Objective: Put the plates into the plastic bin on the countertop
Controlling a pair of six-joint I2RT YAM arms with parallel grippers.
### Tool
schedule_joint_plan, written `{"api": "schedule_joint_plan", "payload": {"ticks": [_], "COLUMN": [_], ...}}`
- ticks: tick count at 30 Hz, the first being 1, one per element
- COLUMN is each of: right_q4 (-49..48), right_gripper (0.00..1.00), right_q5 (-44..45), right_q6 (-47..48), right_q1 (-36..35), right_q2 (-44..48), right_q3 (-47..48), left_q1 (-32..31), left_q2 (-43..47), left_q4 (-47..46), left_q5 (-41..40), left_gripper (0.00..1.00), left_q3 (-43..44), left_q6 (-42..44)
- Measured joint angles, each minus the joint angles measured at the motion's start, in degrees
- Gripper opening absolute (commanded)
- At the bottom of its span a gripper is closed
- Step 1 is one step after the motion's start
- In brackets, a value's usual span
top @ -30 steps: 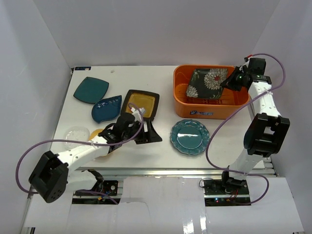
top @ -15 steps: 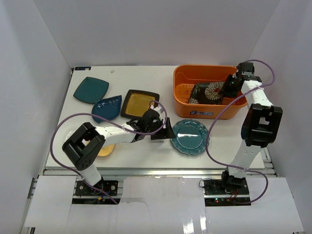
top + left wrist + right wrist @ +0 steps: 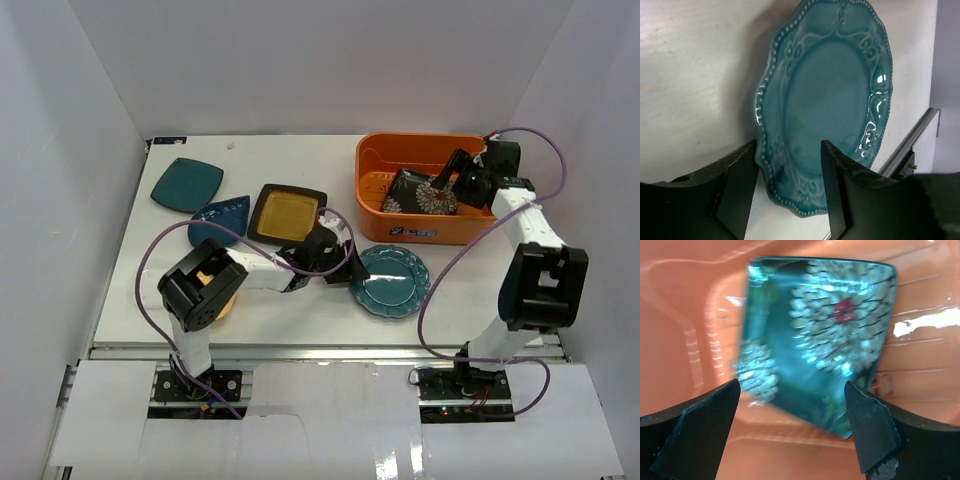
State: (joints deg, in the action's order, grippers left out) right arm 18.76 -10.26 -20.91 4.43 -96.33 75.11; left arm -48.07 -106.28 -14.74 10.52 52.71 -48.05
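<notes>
The left gripper is held spread across the near rim of the scalloped teal plate, lower centre of the top view. The right gripper is held open above the black floral plate, which is seen inside the orange bin, upper right.

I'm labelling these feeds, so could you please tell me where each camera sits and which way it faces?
Top external: above and behind the robot, looking down on the countertop; the left arm and right arm show.
Left wrist: on the left arm, looking past the open left gripper at the scalloped plate.
Right wrist: on the right arm, looking past the open right gripper into the bin at the floral plate.
Shared: top and left wrist both show the scalloped plate; top and right wrist, the floral plate.
</notes>
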Motion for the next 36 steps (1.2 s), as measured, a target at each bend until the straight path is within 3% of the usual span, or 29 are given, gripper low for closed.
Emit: {"api": "schedule_joint_plan", "payload": {"ticks": [2, 5, 6, 8, 17, 23, 30, 36], "right_q4": [-3.1, -6.8, -7.8, -10.2, -18.9, -18.6, -18.4, -18.7], "right_gripper": [0.9, 0.9, 0.9, 0.9, 0.91, 0.91, 0.91, 0.91], "right_q5": [-1.7, -3.3, -3.7, -4.2, -7.8, -16.2, -22.7, -32.0], "right_q6": [-1.7, -3.6, -4.0, -4.7, -9.4, -7.8, -4.4, -2.1], "right_q1": [0.0, -0.5, -0.7, -1.3, -9.7, -11.3, -12.2, -18.0], "right_q2": [5.2, 12.6, 14.7, 19.0, 43.3, 52.7, 53.4, 47.8], "right_q3": [-4.0, -7.8, -8.6, -10.7, -34.0, -43.4, -46.1, -46.2], "left_q1": [0.0, 0.0, 0.1, 0.2, 0.2, 0.3, 4.4, 10.4], "left_q2": [-1.6, -3.2, -3.7, -3.9, 1.2, 19.0, 42.4, 50.7], "left_q4": [-3.2, -5.5, -6.2, -8.2, -12.2, -4.8, 8.8, 13.0], "left_q5": [0.4, 0.2, 0.3, 0.5, 1.7, 3.4, 7.8, 11.9], "left_gripper": [0.53, 0.27, 0.12, 0.0, 0.0, 0.0, 0.0, 0.0], "left_q3": [0.0, -0.3, -0.5, -0.9, -5.2, -14.8, -20.0, -20.0], "left_q6": [-0.8, -1.6, -2.1, -4.9, -8.1, -3.6, 1.4, 2.6]}}
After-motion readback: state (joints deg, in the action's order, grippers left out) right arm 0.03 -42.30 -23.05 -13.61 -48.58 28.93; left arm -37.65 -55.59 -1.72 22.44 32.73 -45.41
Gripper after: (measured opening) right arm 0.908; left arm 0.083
